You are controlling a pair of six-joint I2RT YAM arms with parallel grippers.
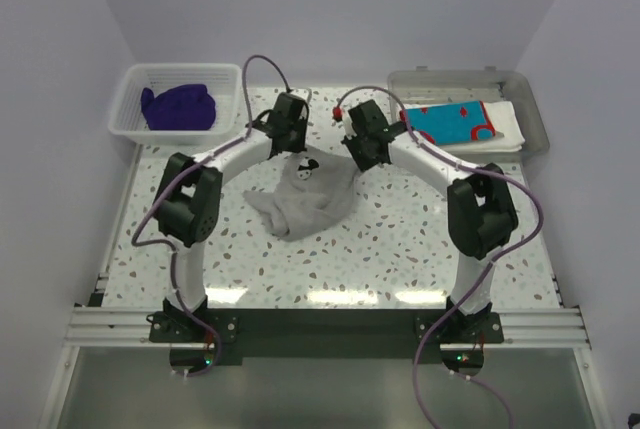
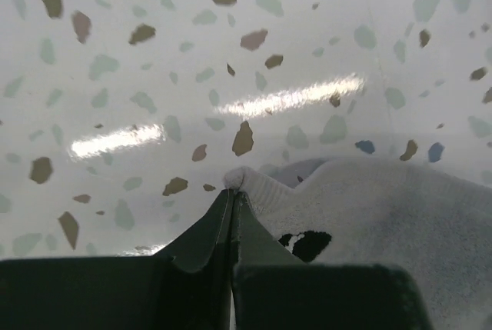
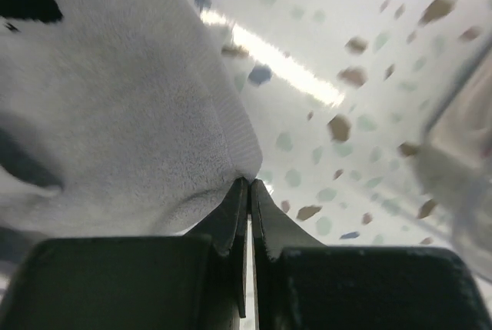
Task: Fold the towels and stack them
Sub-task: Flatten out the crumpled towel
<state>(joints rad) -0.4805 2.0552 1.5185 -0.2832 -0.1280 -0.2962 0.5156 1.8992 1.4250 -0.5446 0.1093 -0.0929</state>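
— Fingertips of the left gripper (image 2: 233, 194) are closed on what?
— On one top corner of the grey towel (image 1: 305, 199). The right gripper (image 3: 247, 185) pinches the other corner.
— Why like this?
— I think to lift the edge, so it can be spread flat. The lower part lies crumpled on the table (image 1: 400, 239).

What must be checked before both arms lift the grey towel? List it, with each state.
1. Left gripper shut on grey towel corner: ok.
2. Right gripper shut on its edge: ok.
3. Towel spread flat: not ok, bunched on the table.
4. Lower corners free of tangles: cannot tell.
5. Patterned towel lies folded in the tray: ok.
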